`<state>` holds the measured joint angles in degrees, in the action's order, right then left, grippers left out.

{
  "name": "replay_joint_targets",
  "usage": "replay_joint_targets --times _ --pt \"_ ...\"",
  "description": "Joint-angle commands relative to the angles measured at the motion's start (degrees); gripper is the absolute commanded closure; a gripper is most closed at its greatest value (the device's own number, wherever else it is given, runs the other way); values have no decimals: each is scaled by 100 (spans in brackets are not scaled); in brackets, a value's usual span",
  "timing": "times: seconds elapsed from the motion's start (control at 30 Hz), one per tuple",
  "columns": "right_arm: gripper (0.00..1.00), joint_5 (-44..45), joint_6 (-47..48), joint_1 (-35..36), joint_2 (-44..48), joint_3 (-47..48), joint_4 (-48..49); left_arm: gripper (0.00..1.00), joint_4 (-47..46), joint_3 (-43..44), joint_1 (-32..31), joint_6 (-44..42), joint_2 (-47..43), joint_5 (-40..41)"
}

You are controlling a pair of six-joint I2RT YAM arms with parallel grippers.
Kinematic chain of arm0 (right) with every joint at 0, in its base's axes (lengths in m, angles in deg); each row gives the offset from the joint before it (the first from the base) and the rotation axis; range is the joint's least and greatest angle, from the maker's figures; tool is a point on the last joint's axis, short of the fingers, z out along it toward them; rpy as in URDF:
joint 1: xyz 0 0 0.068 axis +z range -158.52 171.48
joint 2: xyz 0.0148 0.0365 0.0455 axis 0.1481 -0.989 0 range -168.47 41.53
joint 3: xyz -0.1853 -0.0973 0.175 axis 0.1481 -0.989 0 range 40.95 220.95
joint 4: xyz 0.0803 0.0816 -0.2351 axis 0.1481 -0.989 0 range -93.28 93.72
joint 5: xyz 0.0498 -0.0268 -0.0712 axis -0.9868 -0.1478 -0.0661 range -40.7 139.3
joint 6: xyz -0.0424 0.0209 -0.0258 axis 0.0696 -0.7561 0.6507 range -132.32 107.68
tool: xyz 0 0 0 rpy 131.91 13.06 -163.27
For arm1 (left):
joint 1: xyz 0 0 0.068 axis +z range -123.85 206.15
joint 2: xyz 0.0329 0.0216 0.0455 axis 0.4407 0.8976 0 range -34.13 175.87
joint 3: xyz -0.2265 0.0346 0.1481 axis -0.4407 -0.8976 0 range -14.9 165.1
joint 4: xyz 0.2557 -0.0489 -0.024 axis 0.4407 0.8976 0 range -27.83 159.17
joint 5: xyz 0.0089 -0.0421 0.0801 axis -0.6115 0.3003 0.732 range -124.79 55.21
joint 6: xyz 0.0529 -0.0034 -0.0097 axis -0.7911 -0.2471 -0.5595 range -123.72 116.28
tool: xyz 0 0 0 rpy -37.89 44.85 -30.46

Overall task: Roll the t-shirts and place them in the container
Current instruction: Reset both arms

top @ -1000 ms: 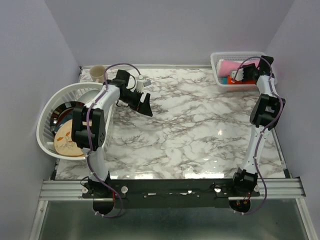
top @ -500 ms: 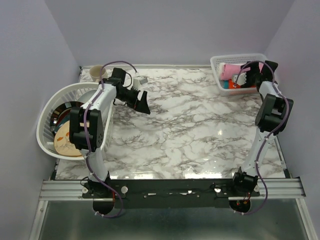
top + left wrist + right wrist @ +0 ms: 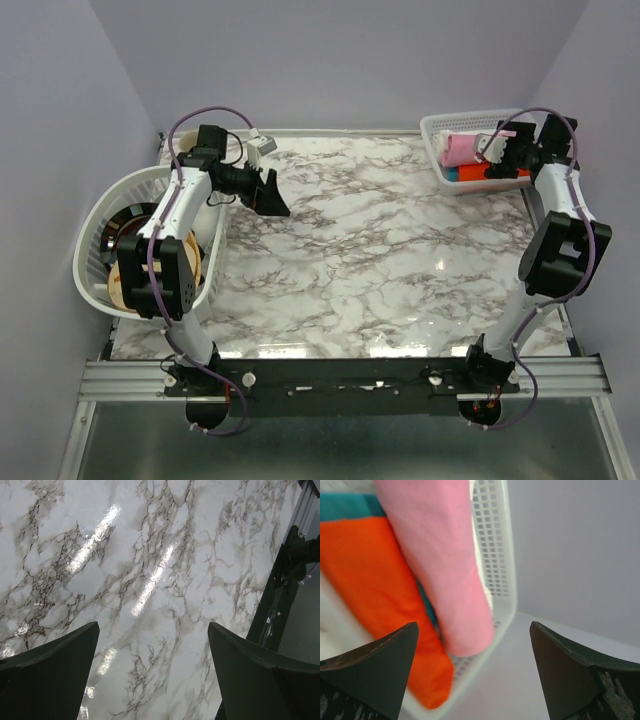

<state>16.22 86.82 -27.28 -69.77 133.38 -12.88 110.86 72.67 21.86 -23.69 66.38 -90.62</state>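
Note:
A pink t-shirt (image 3: 460,148) lies rolled up in the white perforated basket (image 3: 432,130) at the table's far right corner. In the right wrist view the pink roll (image 3: 440,565) rests beside an orange roll (image 3: 375,595), with teal cloth (image 3: 345,505) behind. My right gripper (image 3: 505,160) hovers over the basket's right part. It (image 3: 473,625) is open, and nothing is between its fingers. My left gripper (image 3: 268,192) hangs just left of the middle over the marble table. It (image 3: 152,625) is open and empty.
A round white basket (image 3: 95,215) with plates (image 3: 125,285) stands at the table's left edge, beside the left arm. The small basket's mesh wall (image 3: 492,540) stands just past the pink roll. Purple walls close in the back and both sides.
My right gripper has opened and drawn back to the right, and the pink roll stays in the basket. My left arm has swung back and to the left.

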Motion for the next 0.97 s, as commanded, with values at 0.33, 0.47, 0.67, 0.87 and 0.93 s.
replay_joint_targets --times 0.33,0.47,0.67,0.87,0.93 --pt "0 -604 -6592 1427 2648 -213 -3387 2 150 138 -19 679 -1305 1731" --pt "0 -611 -7495 1700 3360 -750 -2929 2 -350 -126 -98 696 -1778 2496" --pt "0 -296 -9024 1981 3967 -954 -2437 2 -975 -408 -247 986 -2237 3281" --pt "0 -611 -8982 1991 4503 -1393 -2453 2 -835 -504 -265 1003 -2395 3193" --pt "0 -752 -8911 1982 4600 -1568 -2444 1 -878 -600 -274 1117 -2439 3219"
